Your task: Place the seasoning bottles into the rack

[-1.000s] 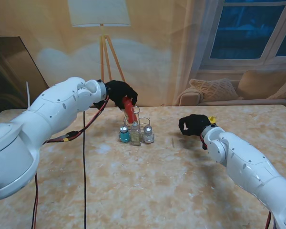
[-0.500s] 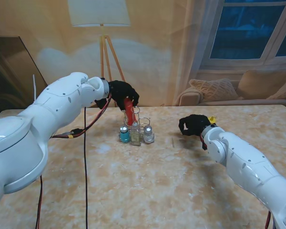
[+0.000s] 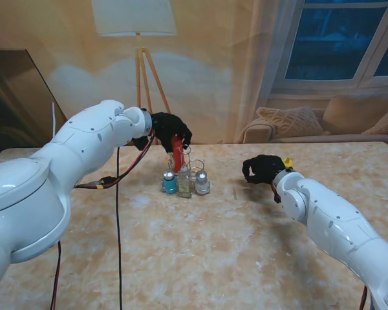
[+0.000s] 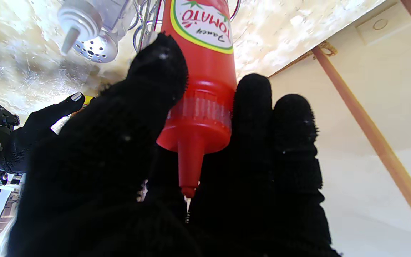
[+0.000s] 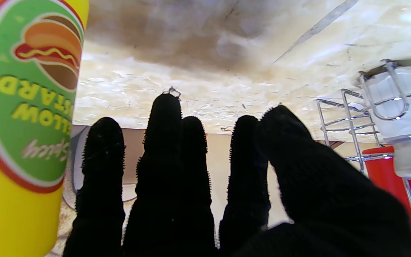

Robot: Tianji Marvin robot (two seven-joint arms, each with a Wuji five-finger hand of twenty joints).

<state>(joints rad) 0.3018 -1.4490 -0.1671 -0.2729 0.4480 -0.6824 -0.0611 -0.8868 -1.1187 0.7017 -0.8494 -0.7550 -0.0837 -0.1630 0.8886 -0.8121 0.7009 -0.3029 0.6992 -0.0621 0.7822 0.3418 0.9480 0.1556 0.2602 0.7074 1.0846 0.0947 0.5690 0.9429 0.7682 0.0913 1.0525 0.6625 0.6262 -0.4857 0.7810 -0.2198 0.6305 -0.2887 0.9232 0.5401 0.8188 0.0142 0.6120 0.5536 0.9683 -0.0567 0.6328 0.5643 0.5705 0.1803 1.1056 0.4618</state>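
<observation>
left hand [image 3: 170,128] grips ketchup bottle [image 3: 177,152] at wire rack [image 3: 193,169].

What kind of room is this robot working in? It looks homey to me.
It looks like a living room, perhaps a printed backdrop rather than a real one: a floor lamp on a wooden tripod, a sofa with cushions under a dark window, and a marble-patterned table in front.

Glossy white arms [image 3: 84,148], black knitted-looking gloves on each hand [image 3: 170,127], red and black cables [image 3: 119,171].

Marble table [image 3: 200,258] — wire rack [image 3: 189,173], mustard bottle [image 3: 287,162] on it.
</observation>
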